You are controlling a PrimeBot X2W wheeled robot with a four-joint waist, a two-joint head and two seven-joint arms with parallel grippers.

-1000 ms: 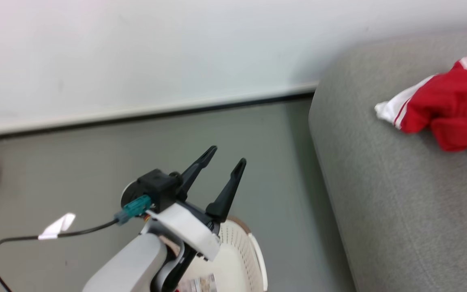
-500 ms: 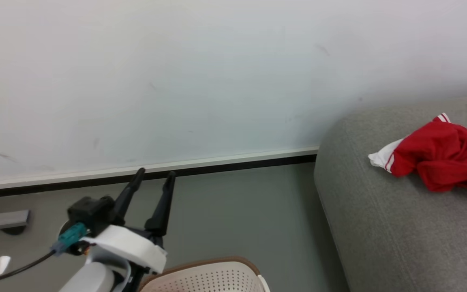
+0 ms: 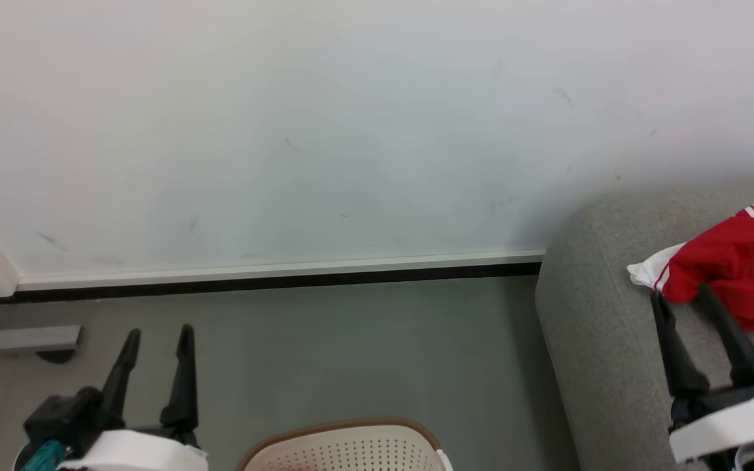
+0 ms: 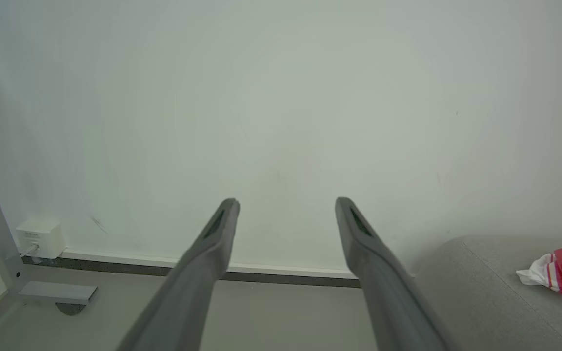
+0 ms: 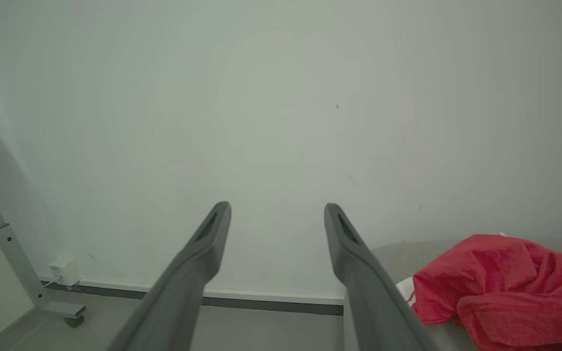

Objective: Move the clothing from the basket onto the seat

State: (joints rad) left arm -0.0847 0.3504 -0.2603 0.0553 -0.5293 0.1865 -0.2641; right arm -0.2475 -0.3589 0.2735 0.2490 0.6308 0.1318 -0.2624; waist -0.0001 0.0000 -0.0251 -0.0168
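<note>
Head view: left hand [image 3: 160,331] sits low left over the floor [image 3: 364,353], fingers spread, nothing between them. Right hand [image 3: 681,294] is low right over the seat [image 3: 599,353], fingers also apart and empty. The red garment [image 3: 737,275], white trim at one end, lies bunched on the seat just past the right hand's fingertips; can't tell if a tip brushes the cloth. The basket [image 3: 344,425] stands on the floor at the bottom edge, between the two hands and beside the seat. Just its far rim and perforated wall show, so what's inside is hidden, possibly nothing. Judgement: the drop looks done, and the step in hand is getting clear and checking. Draw the right hand straight back and up with its fingers wide, so no fold snags and drags the garment toward the seat's rounded corner. Then tip the head down into the basket before calling it finished; if anything is left, the left hand looks as well placed as the right.
</note>
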